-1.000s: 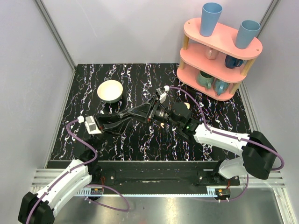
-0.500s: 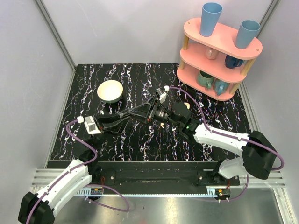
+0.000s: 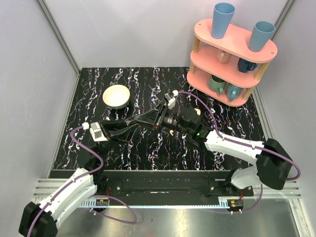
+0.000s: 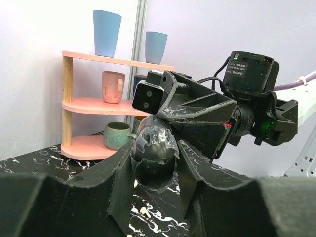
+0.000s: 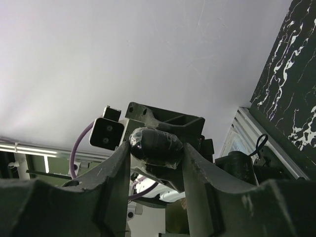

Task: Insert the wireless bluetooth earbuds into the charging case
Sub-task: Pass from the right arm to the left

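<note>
Left wrist view: left hand (image 4: 155,148) and right hand (image 5: 157,148), facing each other, both clench one dark rounded lump (image 4: 154,140) above the bench (image 4: 39,158); tiny cream earbuds (image 4: 143,211) lie on the bench just beneath

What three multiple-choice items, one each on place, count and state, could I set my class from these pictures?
1. Where is the cream bowl?
A. on the black marbled table, toward its far left
B. held up in the air
C. at the table's near edge

2. How many blue cups stand on the top tier of the pink shelf?
A. one
B. two
C. four

3. On the left gripper, the jaws are:
A. wide open and empty
B. out of view
C. closed on a dark rounded object

Answers:
1 A, since the top view shows it resting on the tabletop at rear left.
2 B, since the top view shows two there.
3 C, since the left wrist view shows both fingers against the object.
</note>
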### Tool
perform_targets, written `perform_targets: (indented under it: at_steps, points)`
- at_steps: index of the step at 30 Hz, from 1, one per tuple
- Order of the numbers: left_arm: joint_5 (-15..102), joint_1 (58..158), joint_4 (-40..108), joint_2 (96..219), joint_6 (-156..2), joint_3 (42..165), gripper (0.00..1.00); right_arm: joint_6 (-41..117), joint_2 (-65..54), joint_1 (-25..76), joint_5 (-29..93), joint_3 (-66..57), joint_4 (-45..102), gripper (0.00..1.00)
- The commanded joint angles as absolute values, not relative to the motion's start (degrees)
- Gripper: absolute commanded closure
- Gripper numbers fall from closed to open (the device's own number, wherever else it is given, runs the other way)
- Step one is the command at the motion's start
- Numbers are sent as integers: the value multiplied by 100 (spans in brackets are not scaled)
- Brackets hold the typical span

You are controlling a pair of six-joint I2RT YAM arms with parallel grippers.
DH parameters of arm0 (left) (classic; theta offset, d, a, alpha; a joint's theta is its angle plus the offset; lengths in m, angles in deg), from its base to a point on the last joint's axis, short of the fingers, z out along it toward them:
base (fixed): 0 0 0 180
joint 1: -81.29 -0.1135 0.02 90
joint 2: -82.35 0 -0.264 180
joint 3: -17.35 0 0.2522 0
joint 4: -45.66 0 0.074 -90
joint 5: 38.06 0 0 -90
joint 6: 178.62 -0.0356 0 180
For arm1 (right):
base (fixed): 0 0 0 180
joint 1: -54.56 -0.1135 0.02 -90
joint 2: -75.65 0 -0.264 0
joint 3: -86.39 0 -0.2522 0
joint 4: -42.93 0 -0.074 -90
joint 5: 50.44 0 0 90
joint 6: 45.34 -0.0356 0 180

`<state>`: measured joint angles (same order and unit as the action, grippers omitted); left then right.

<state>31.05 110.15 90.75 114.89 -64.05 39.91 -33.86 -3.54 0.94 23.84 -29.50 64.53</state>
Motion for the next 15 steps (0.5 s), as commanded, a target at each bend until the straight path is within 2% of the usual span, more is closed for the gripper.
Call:
perform_targets:
  at_steps: [1, 4, 6, 11, 15]
  points:
    - [3137, 11038, 9466, 11505, -6419, 4113, 62, -3304, -318, 60, 2375, -2773, 6547, 100]
    - [3111, 11038, 9457, 11496, -6419, 4105, 68, -3348, -336, 60, 2374, -2799, 6635, 100]
    - [3111, 11038, 9431, 11496, -6410, 4105, 67, -3365, -336, 60, 2392, -2808, 6696, 100]
    - [3049, 11038, 9404, 11487, -6428, 4096, 52, -3383, -362, 60, 2374, -2790, 6784, 100]
    - [3040, 11038, 9387, 11470, -6401, 4078, 47, -3374, -354, 60, 2392, -2773, 6854, 100]
